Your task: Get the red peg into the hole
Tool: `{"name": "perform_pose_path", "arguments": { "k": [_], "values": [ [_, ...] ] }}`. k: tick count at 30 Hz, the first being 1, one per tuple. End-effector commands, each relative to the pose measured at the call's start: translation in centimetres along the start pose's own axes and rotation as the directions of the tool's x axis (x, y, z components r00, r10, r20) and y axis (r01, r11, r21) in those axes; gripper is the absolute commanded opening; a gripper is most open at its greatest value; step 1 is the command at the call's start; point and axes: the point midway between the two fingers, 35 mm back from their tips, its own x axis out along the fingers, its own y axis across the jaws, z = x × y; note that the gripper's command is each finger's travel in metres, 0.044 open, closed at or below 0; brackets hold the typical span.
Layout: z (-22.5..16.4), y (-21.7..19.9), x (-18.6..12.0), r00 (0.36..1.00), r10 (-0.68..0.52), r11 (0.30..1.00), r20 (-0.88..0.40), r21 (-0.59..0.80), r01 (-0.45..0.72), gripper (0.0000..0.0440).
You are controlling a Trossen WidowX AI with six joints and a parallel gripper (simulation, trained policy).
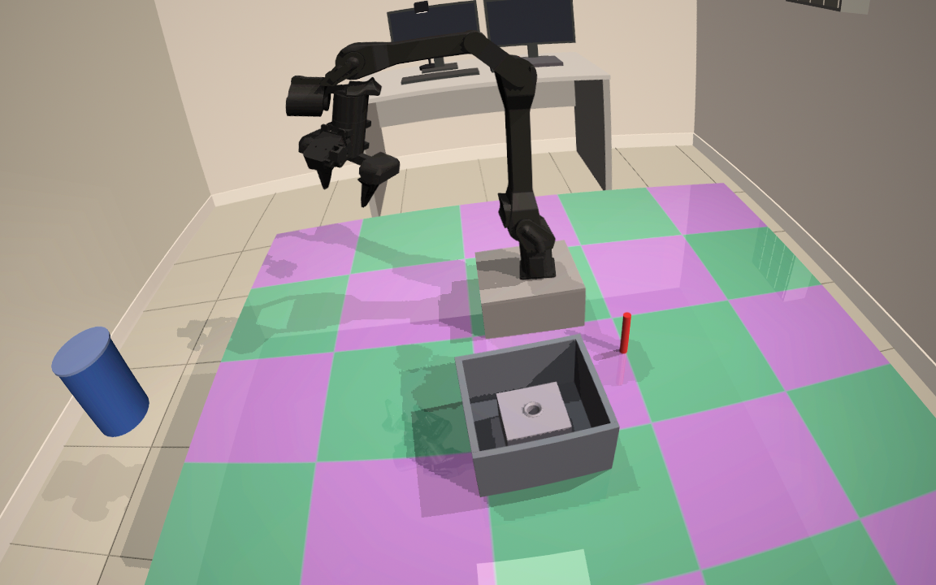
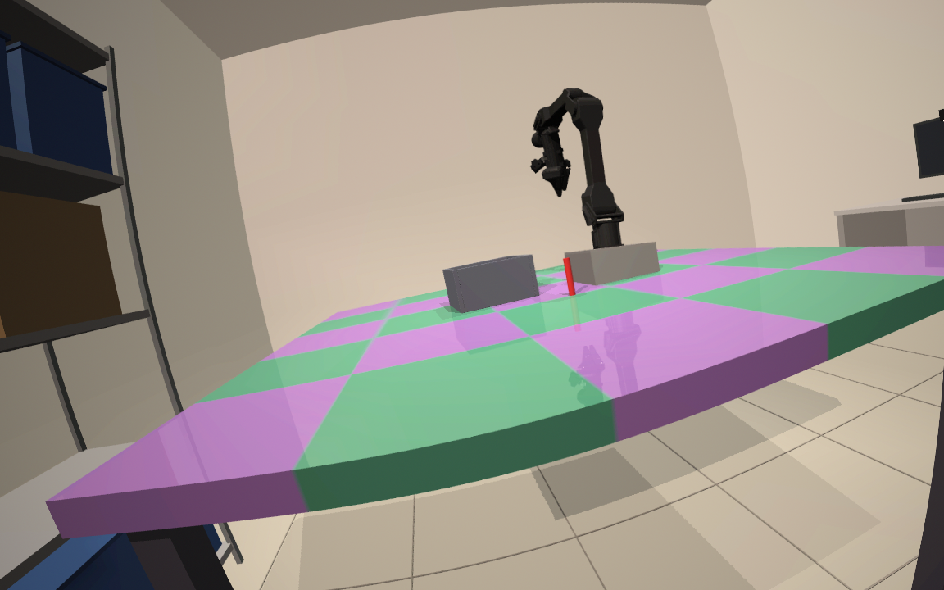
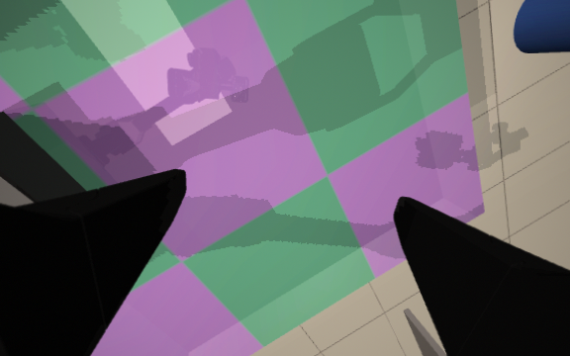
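Note:
The red peg (image 1: 626, 333) (image 2: 569, 277) stands upright on the table, to the right of the open box in the top view. The grey box (image 1: 548, 474) (image 2: 493, 284) holds a pale plate (image 1: 518, 429) at its bottom, with a round hole (image 1: 532, 409) in it and nothing in the hole. The box hides the plate in the exterior view. My gripper (image 1: 344, 196) (image 3: 292, 193) is open and empty, high above the table and far to the left of the peg in the top view. Its fingers point down. The wrist view shows neither peg nor box.
The arm's base stands on a pale block (image 1: 534, 313) (image 2: 616, 264) behind the box and close to the peg. A blue cylinder (image 1: 104, 385) (image 3: 559, 27) is off the table's left side. A desk (image 1: 591, 131) with monitors is behind the arm. The checkered table (image 1: 587, 538) (image 2: 446, 403) carries the arm's shadows.

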Motion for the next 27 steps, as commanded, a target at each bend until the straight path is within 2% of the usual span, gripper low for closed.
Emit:
{"name": "perform_pose_path", "arguments": {
  "k": [1, 14, 27],
  "values": [
    [1.3, 2.3, 0.6, 0.999, 0.041, 0.999, -0.022, 0.035, -0.04, 0.044],
    [5.6, 13.1, 0.9, 0.985, 0.142, 0.981, -0.102, 0.149, -0.126, 0.044],
    [6.1, 23.2, -0.4, 0.975, 0.152, 0.969, -0.16, 0.217, -0.116, 0.044]
  ]
}}
